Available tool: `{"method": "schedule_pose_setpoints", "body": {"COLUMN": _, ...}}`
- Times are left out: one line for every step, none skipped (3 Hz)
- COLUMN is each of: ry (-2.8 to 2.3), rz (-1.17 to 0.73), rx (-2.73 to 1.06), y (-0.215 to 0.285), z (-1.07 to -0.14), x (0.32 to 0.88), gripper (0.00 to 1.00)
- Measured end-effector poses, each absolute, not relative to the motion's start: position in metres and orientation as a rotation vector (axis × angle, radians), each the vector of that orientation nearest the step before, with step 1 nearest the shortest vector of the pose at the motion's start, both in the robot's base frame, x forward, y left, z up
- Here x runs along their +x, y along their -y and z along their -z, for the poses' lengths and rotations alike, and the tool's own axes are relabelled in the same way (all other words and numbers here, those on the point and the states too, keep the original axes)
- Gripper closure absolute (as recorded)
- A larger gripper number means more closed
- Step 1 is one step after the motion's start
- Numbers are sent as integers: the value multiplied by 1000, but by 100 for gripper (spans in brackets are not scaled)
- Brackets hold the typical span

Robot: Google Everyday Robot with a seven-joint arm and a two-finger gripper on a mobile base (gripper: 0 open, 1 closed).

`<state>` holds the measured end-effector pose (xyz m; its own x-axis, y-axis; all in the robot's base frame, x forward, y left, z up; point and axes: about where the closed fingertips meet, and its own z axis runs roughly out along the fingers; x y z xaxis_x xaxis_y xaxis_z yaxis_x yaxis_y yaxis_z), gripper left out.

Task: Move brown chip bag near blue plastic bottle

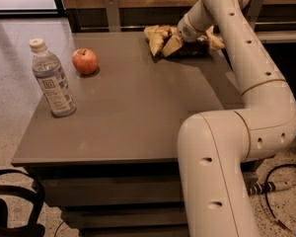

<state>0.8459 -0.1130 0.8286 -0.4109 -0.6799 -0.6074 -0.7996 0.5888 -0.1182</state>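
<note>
The brown chip bag lies crumpled at the far edge of the grey table, right of centre; its pale yellow ends show on both sides of my arm. My gripper is down at the bag's middle and touches it, with the wrist hiding only part of the bag. The blue plastic bottle stands upright with its white cap on near the table's left edge, far from the bag.
A red apple sits on the table just behind and to the right of the bottle. My white arm arches over the table's right side. A wooden wall with metal posts backs the table. Cables lie on the floor at right.
</note>
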Motion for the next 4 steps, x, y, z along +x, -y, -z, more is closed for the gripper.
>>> {"method": "schedule_pose_setpoints", "body": {"ry": -2201, "rz": -251, "rx": -1169, "y": 113, "z": -829, "x": 846, "gripper": 100}}
{"method": "schedule_pose_setpoints", "body": {"ry": -2201, "rz": -251, "rx": -1169, "y": 113, "z": -829, "x": 846, "gripper": 100}}
{"method": "schedule_pose_setpoints", "body": {"ry": -2201, "rz": -251, "rx": -1169, "y": 113, "z": -829, "x": 846, "gripper": 100}}
{"method": "schedule_pose_setpoints", "body": {"ry": -2201, "rz": -251, "rx": -1169, "y": 113, "z": -829, "x": 846, "gripper": 100}}
